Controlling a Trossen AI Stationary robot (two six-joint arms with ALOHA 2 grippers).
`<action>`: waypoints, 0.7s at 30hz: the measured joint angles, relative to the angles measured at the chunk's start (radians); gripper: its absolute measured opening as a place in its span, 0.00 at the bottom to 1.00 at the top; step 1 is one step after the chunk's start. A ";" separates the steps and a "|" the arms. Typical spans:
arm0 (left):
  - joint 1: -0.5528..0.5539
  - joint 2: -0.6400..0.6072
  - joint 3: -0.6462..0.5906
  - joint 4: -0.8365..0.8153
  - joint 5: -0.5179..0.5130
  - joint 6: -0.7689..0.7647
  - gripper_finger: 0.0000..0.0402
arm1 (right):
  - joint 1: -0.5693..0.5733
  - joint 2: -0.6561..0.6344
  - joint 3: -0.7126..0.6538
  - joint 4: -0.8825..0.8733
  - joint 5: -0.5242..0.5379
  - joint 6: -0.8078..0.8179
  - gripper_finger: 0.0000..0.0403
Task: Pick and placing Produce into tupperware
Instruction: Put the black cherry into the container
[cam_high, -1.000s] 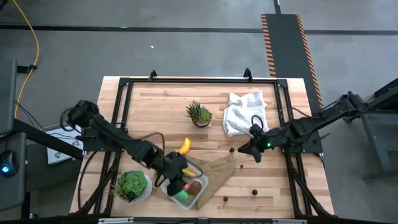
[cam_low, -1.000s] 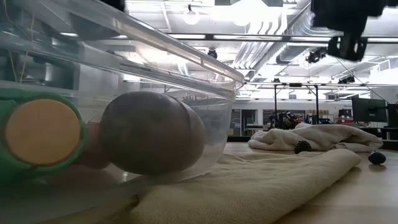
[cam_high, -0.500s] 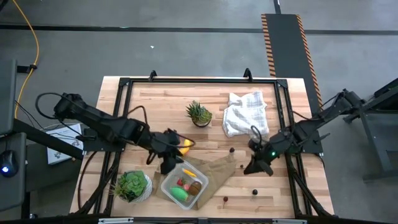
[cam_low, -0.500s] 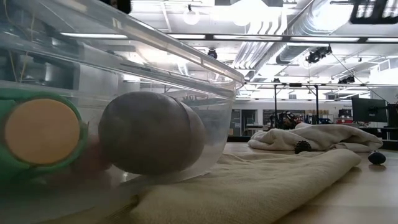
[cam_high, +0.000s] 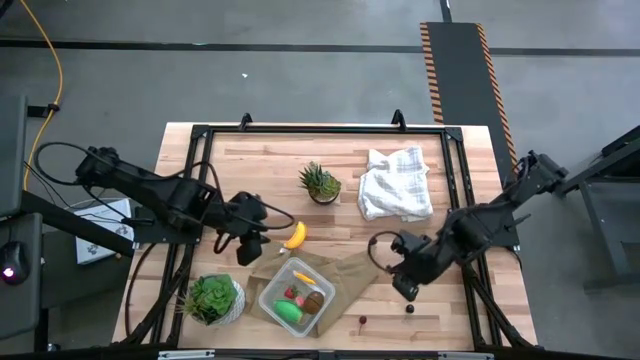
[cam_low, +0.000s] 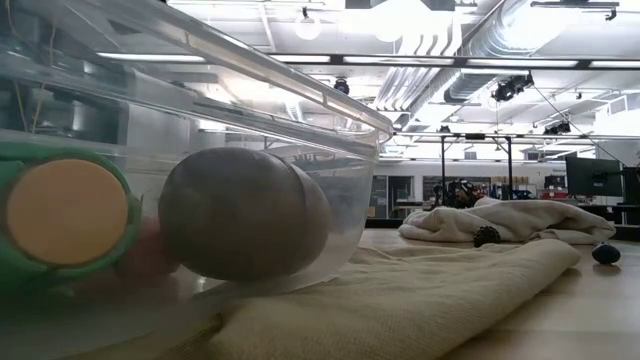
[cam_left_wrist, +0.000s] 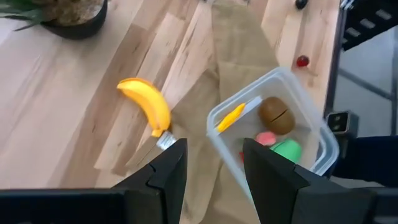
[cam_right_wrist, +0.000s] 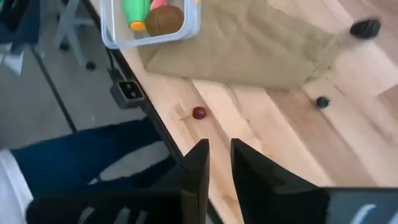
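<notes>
I see the clear, round-cornered tupperware (cam_high: 297, 297) resting on a flat, creased brown paper bag (cam_high: 345, 272), which lies on the pale wooden plank surface (cam_high: 260, 165). Inside the tupperware are a smooth green oval (cam_high: 290, 313), a dull brown kiwi (cam_left_wrist: 277, 114), a red strawberry (cam_left_wrist: 266, 138) and a yellow-orange piece (cam_left_wrist: 231, 116). My left tool (cam_high: 249, 246) hangs just beyond the tupperware, its fingers (cam_left_wrist: 168, 171) moderately parted and empty. The curved, glossy yellow banana (cam_high: 295, 235) lies on the surface just beside that tool, on the same side as the tupperware. My right tool (cam_high: 404, 284) hovers past the bag's far edge, jaws narrow with a thin gap, gripping nothing.
</notes>
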 joint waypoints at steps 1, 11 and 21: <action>0.000 -0.004 0.000 -0.015 -0.003 0.000 0.36 | 0.004 0.021 0.017 -0.003 0.007 0.038 0.15; 0.000 -0.038 0.000 -0.068 0.050 0.068 0.35 | 0.085 0.146 0.056 -0.002 0.012 0.631 0.43; 0.000 -0.044 0.000 -0.084 0.047 0.213 0.34 | 0.245 0.172 0.056 -0.148 0.006 1.051 0.51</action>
